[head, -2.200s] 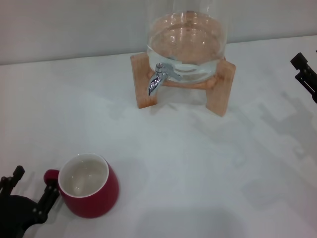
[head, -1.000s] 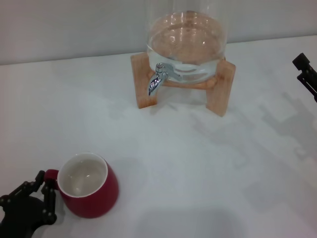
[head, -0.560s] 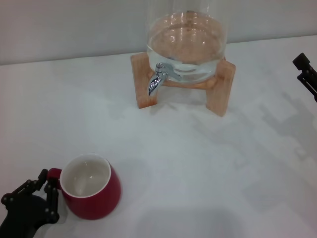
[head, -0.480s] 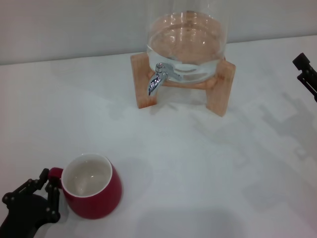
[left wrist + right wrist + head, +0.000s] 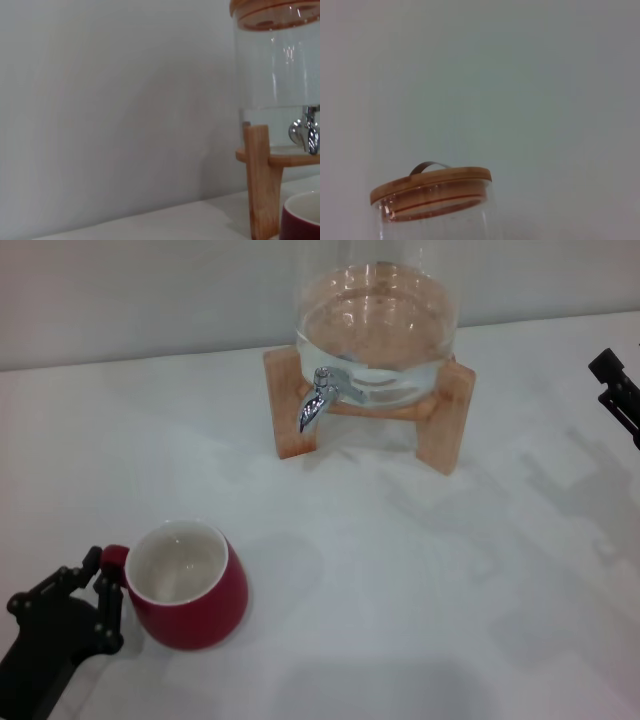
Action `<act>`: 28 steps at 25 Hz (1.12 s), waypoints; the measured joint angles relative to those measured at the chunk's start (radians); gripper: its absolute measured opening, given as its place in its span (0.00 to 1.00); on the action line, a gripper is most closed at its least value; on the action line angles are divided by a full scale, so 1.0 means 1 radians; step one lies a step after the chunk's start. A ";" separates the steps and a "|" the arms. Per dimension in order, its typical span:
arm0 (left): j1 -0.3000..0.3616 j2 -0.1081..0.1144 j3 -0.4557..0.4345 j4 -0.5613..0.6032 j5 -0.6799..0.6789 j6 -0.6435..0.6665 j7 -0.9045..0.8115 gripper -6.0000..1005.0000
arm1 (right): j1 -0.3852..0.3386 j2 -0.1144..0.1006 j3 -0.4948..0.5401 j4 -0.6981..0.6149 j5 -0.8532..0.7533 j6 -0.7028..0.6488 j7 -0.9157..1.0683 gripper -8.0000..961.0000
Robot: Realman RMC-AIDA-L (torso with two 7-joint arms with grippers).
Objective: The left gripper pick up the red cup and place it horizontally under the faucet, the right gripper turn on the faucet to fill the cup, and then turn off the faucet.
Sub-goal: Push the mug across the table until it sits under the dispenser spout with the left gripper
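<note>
The red cup (image 5: 190, 587) stands upright at the front left of the white table, its white inside empty and its small handle pointing left. My left gripper (image 5: 101, 588) is at the front left corner, its black fingers shut on the cup's handle. The cup's rim also shows in the left wrist view (image 5: 303, 220). The chrome faucet (image 5: 316, 402) sticks out of the glass jar (image 5: 380, 330) at the back middle, far from the cup; it also shows in the left wrist view (image 5: 305, 134). My right gripper (image 5: 617, 392) is at the right edge, away from the faucet.
The jar sits on a wooden stand (image 5: 444, 432) with legs on both sides of the faucet. The jar's wooden lid (image 5: 432, 183) shows in the right wrist view. A pale wall runs behind the table.
My left gripper's fingers closed on the cup's handle, and the cup has shifted a little forward and right with the gripper. The right arm has barely moved.
</note>
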 joint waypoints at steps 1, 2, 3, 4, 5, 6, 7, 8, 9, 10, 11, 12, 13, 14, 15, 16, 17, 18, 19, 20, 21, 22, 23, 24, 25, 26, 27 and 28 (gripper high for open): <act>-0.010 0.001 -0.001 -0.006 -0.002 -0.002 -0.010 0.13 | 0.000 0.000 -0.001 0.000 0.000 -0.003 0.002 0.89; -0.018 0.001 -0.002 -0.011 -0.003 -0.003 -0.019 0.13 | -0.001 0.000 -0.004 0.000 0.000 -0.006 0.003 0.89; -0.035 0.002 -0.003 -0.021 -0.008 -0.003 -0.031 0.13 | -0.001 0.000 -0.007 0.000 0.000 -0.007 0.004 0.89; -0.048 0.002 -0.003 -0.030 -0.011 -0.004 -0.042 0.13 | -0.001 0.000 -0.010 0.000 0.000 -0.007 0.006 0.89; -0.064 0.003 -0.004 -0.041 -0.015 -0.005 -0.054 0.13 | -0.002 0.000 -0.013 0.000 -0.001 -0.007 0.009 0.89; -0.080 0.003 -0.004 -0.051 -0.020 -0.006 -0.066 0.13 | -0.002 0.000 -0.017 -0.001 -0.001 -0.007 0.013 0.89; -0.093 0.003 -0.004 -0.059 -0.025 -0.009 -0.076 0.13 | -0.002 0.000 -0.020 -0.003 -0.001 -0.007 0.019 0.89; -0.109 0.003 -0.005 -0.066 -0.032 -0.014 -0.086 0.13 | -0.002 0.000 -0.024 -0.005 -0.001 -0.007 0.023 0.89; -0.123 0.004 -0.005 -0.071 -0.042 -0.021 -0.091 0.13 | -0.001 0.000 -0.027 -0.007 -0.001 -0.007 0.027 0.89; -0.134 0.004 -0.005 -0.073 -0.050 -0.028 -0.097 0.13 | -0.001 0.000 -0.028 -0.008 -0.001 -0.007 0.029 0.89; -0.150 0.005 -0.005 -0.077 -0.057 -0.037 -0.102 0.13 | -0.001 0.000 -0.029 -0.009 -0.001 -0.008 0.030 0.89; -0.160 0.006 -0.005 -0.083 -0.060 -0.043 -0.106 0.13 | -0.001 0.000 -0.029 -0.010 -0.001 -0.008 0.031 0.89; -0.174 0.006 -0.005 -0.092 -0.064 -0.053 -0.113 0.13 | 0.000 0.000 -0.030 -0.010 -0.001 -0.008 0.031 0.89; -0.198 0.006 -0.005 -0.110 -0.065 -0.068 -0.120 0.13 | 0.002 0.000 -0.031 -0.010 -0.001 -0.007 0.032 0.89; -0.198 0.006 -0.005 -0.110 -0.065 -0.068 -0.120 0.13 | 0.002 0.000 -0.031 -0.010 -0.001 -0.007 0.032 0.89; -0.208 0.005 -0.005 -0.116 -0.066 -0.075 -0.122 0.13 | 0.004 0.000 -0.033 -0.010 -0.001 -0.007 0.032 0.89; -0.217 0.005 -0.005 -0.120 -0.066 -0.082 -0.122 0.13 | 0.006 0.000 -0.035 -0.010 -0.001 -0.007 0.032 0.89; -0.225 0.005 -0.005 -0.122 -0.066 -0.087 -0.122 0.13 | 0.007 0.000 -0.036 -0.010 -0.001 -0.007 0.032 0.89; -0.235 0.005 -0.005 -0.122 -0.065 -0.091 -0.123 0.13 | 0.008 0.000 -0.037 -0.010 -0.001 -0.007 0.032 0.89; -0.245 0.006 -0.004 -0.122 -0.063 -0.096 -0.126 0.13 | 0.008 0.000 -0.037 -0.010 -0.001 -0.007 0.032 0.89; -0.251 0.006 -0.003 -0.123 -0.061 -0.099 -0.128 0.13 | 0.009 0.000 -0.037 -0.010 -0.001 -0.007 0.032 0.89; -0.262 0.006 0.000 -0.123 -0.059 -0.105 -0.131 0.13 | 0.011 0.000 -0.037 -0.011 -0.001 -0.007 0.032 0.89; -0.274 0.006 0.002 -0.124 -0.057 -0.113 -0.133 0.13 | 0.011 0.000 -0.037 -0.011 -0.001 -0.007 0.032 0.89; -0.281 0.007 0.003 -0.124 -0.057 -0.118 -0.134 0.13 | 0.011 0.000 -0.037 -0.012 -0.001 -0.007 0.032 0.89; -0.289 0.007 0.004 -0.124 -0.055 -0.126 -0.134 0.13 | 0.012 0.000 -0.037 -0.012 -0.001 -0.007 0.032 0.89; -0.300 0.007 0.005 -0.125 -0.050 -0.137 -0.134 0.13 | 0.012 0.000 -0.037 -0.012 -0.001 -0.007 0.032 0.89; -0.308 0.007 0.005 -0.125 -0.047 -0.145 -0.134 0.13 | 0.012 0.000 -0.037 -0.012 -0.001 -0.007 0.032 0.89; -0.316 0.007 0.005 -0.125 -0.043 -0.155 -0.134 0.13 | 0.012 0.000 -0.037 -0.012 0.000 -0.007 0.032 0.89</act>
